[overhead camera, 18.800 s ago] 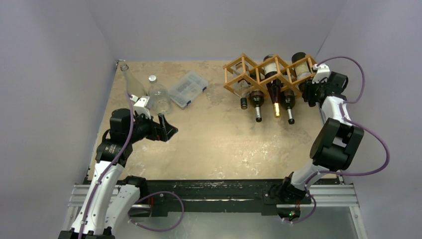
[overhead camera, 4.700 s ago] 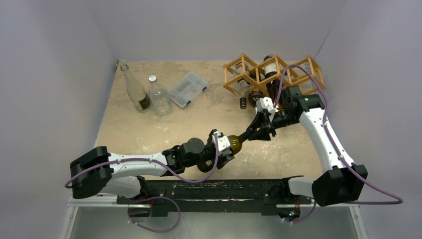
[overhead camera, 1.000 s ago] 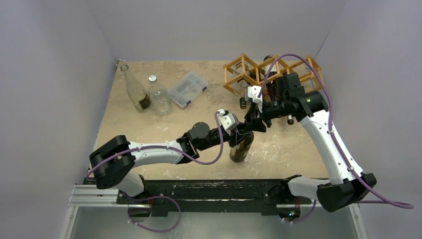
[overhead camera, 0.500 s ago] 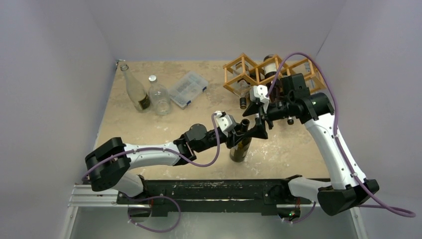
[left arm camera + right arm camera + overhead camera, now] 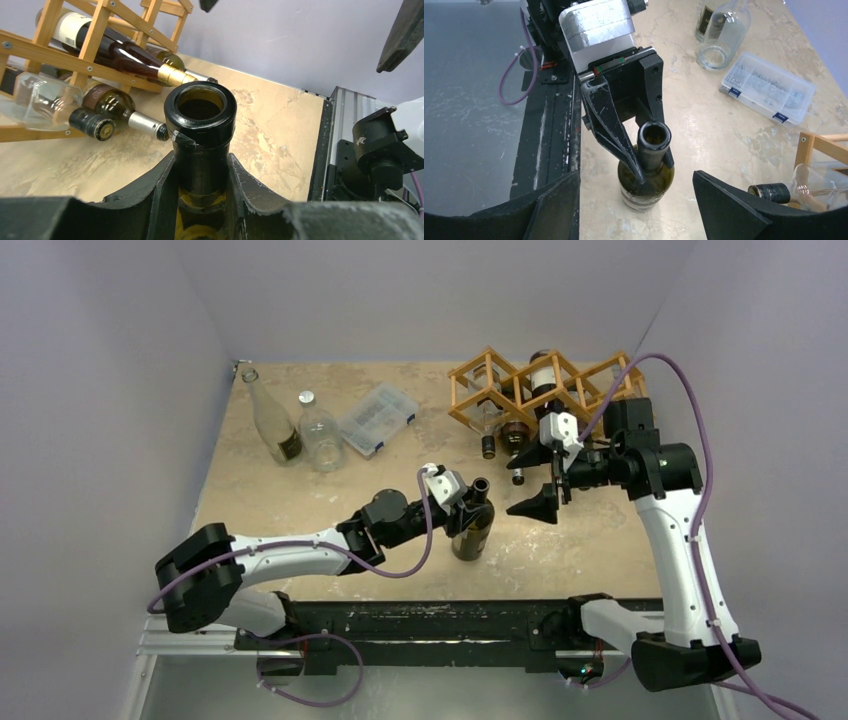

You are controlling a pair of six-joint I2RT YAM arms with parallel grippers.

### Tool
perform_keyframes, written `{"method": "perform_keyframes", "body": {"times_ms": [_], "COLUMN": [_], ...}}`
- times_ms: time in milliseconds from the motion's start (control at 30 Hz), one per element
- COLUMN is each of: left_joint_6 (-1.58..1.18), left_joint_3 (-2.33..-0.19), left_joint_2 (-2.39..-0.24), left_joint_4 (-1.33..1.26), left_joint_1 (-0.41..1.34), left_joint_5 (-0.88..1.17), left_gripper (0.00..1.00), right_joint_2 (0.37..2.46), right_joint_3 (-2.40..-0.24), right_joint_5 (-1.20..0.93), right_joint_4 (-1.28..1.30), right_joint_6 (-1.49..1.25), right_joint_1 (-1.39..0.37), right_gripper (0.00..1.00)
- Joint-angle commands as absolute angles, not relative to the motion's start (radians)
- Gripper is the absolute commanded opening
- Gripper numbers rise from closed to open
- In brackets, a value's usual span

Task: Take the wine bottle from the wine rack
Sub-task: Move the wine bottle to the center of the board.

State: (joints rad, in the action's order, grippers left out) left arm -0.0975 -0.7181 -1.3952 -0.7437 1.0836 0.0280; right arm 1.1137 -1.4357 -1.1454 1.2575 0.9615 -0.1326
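— On the near half of the beige mottled table (image 5: 300, 480), my left gripper (image 5: 472, 502) clamps the neck of the dark green glass wine bottle (image 5: 468, 536). It stands upright, off the light wooden lattice wine rack (image 5: 519, 375), with bare top all round it.
— Your right?
— My right gripper (image 5: 512, 487) gapes wide beside the bottle, apart from it. Its wrist view shows the fingers (image 5: 611, 135) on the neck, which overhead hides. Racked bottles (image 5: 545, 373) lie behind; a clear plastic box (image 5: 377, 418) and two clear glass bottles (image 5: 272, 425) sit far left.

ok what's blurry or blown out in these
Left wrist view: the neck of the wine bottle is sharp, the left end effector's fingers blur toward the bottom edge; right wrist view: the right end effector's fingers are soft too, the silver block above the bottle glares; top view: even light, faint shadows.
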Motion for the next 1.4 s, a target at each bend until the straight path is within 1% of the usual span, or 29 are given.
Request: {"method": "perform_keyframes", "body": {"times_ms": [0,267,467,633,1067,1367], "left_joint_6": [-0.073,-0.052,-0.022,-0.015,-0.027,-0.050], "left_joint_3": [-0.711,-0.681,-0.659,-0.645,-0.618,-0.589], "left_joint_2": [-1.300,-1.198,-1.113,-1.032,-0.822,-0.726], "left_joint_4": [-0.812,-0.749,-0.676,-0.600,-0.397,-0.314], "left_joint_1": [1.065,1.036,1.007,0.948,0.691,0.464], "left_joint_5": [-0.010,-0.058,-0.126,-0.151,-0.198,-0.231], "left_gripper": [0.00,0.00,0.00,0.00,0.00,0.00], "right_joint_2": [1.082,1.072,1.066,1.071,1.078,1.075], "right_joint_3": [-1.364,-1.213,-1.120,-1.057,-1.029,-1.026], "right_joint_5": [-1.210,-1.271,-1.299,-1.298,-1.289,-1.284], "right_joint_4": [1.203,1.128,1.071,1.025,1.021,1.018], "right_joint_6": [0.947,0.959,0.975,0.985,1.011,1.011], "right_joint_1": [-0.079,0.040,0.081,0.098,0.107,0.107], "right_gripper": [0.87,0.88,0.88,0.89,0.90,0.90]}}
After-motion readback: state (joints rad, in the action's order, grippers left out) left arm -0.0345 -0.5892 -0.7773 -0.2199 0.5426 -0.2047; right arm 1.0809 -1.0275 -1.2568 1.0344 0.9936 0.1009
